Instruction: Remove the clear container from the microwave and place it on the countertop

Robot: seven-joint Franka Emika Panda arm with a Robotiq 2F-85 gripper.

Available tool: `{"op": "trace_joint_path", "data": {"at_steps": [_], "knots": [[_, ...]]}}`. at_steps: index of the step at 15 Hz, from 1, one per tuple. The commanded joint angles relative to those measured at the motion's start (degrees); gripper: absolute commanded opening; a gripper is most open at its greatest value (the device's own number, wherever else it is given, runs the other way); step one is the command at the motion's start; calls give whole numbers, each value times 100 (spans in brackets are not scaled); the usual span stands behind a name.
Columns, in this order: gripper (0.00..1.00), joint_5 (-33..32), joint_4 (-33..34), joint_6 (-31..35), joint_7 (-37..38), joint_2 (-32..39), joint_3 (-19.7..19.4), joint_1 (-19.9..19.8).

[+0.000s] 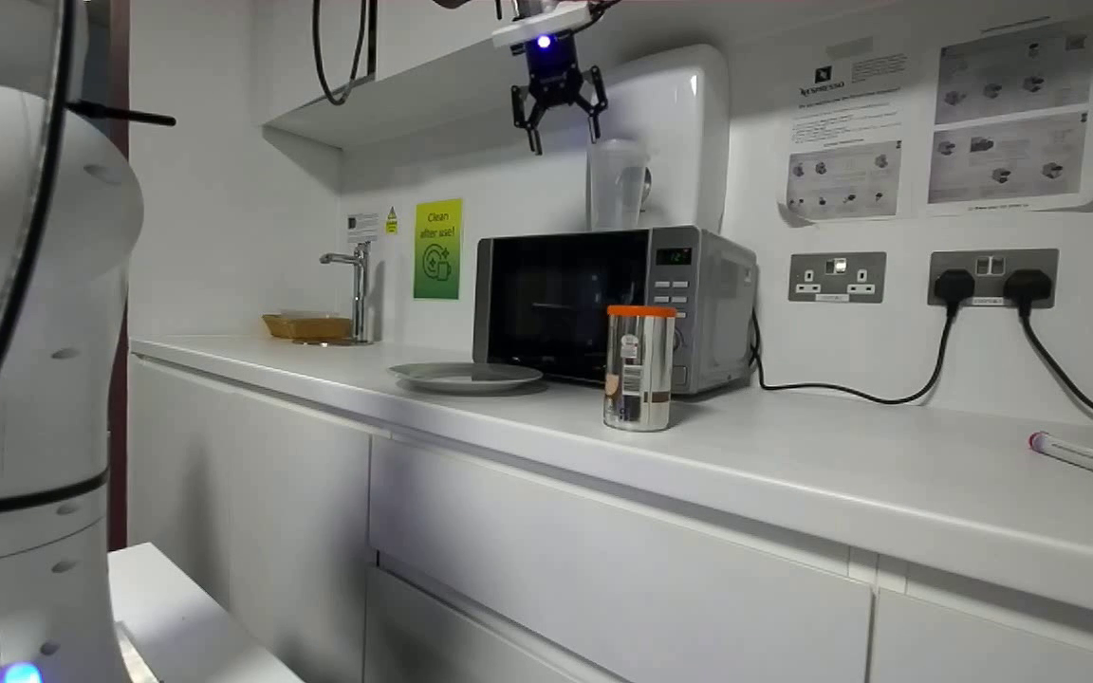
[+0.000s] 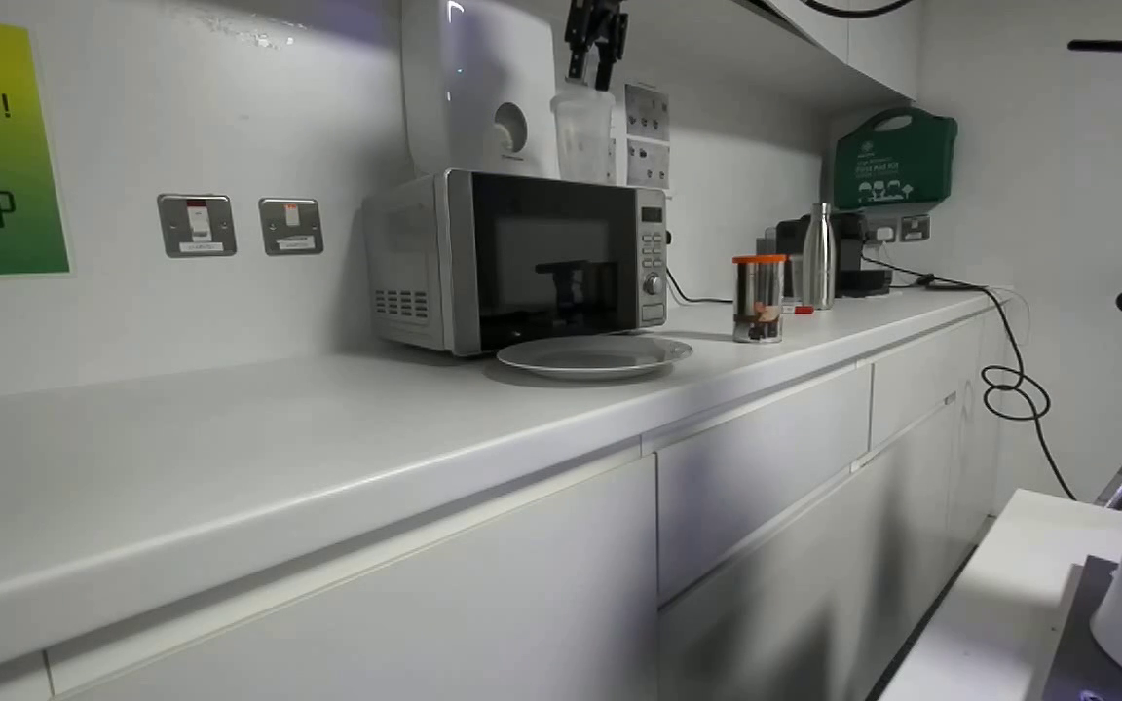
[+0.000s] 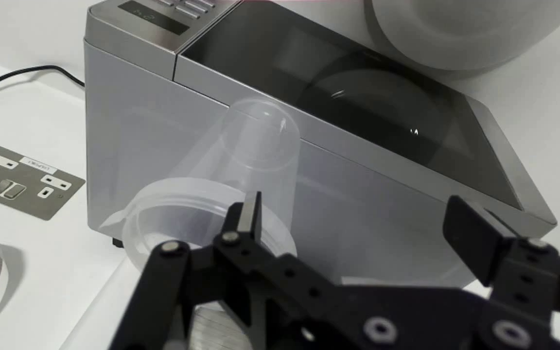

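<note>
The clear container [image 1: 619, 185] stands upright on top of the microwave, and it also shows in an exterior view [image 2: 583, 136] and in the wrist view [image 3: 265, 146]. The microwave [image 1: 570, 294] is silver-grey with its dark door shut; it also shows in the wrist view [image 3: 348, 189]. It stands on the white countertop [image 1: 831, 474]. My gripper [image 1: 565, 146] is open and empty above the microwave, near the container's rim. In the wrist view my gripper [image 3: 353, 218] has one finger overlapping the rim, and the container lies mostly outside the jaws. I cannot tell whether they touch.
A silver tin with an orange lid [image 1: 639, 370] and a grey plate [image 1: 466, 378] stand before the microwave. A white wall-mounted box [image 1: 675, 123] is behind the container. A wall cupboard [image 1: 433, 85] hangs above. A red marker [image 1: 1092, 460] and a steel bottle [image 2: 819, 258] are farther along.
</note>
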Motion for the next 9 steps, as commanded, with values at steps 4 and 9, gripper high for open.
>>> {"op": "trace_joint_path", "data": {"at_steps": [4,9], "knots": [[100,-382,945,-264,-119,613,88,-26],[100,-551,1249,-275,-128,836,131,-25]]}}
